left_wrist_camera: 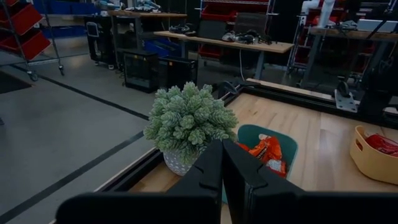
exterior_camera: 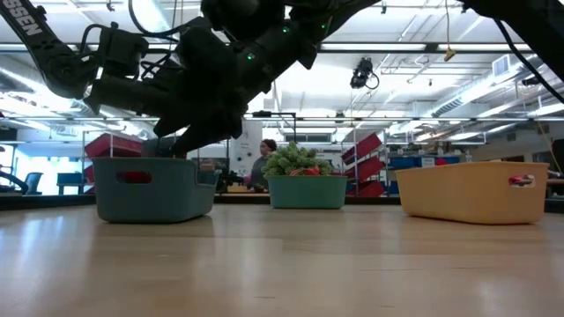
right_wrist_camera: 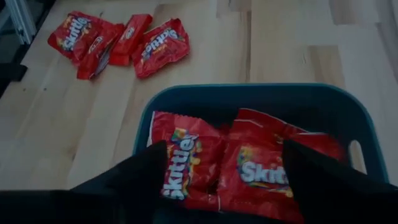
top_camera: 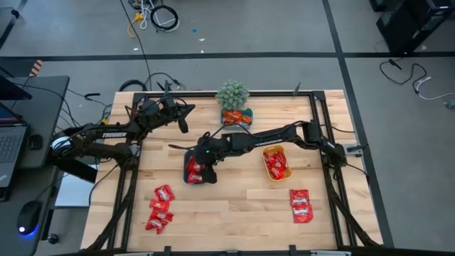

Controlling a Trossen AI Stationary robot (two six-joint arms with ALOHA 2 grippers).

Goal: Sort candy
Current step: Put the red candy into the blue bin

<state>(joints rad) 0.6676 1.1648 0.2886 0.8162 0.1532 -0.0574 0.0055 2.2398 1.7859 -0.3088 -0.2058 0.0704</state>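
Observation:
Red candy packets lie in the dark blue tray, and my right gripper hangs open just above them, one finger over each side of the pile; in the high view my right gripper sits over that tray. Loose red packets lie flat near the table's near-left, more at its near-right. The yellow tray holds red packets. The teal tray holds orange packets. My left gripper is shut and waits in the air at the far left, facing the plant.
A small green potted plant stands at the far edge, right behind the teal tray. Black frame rails run along the table's sides. Bare wood lies between the two loose piles, by the near edge. A person shows far behind the table in the low view.

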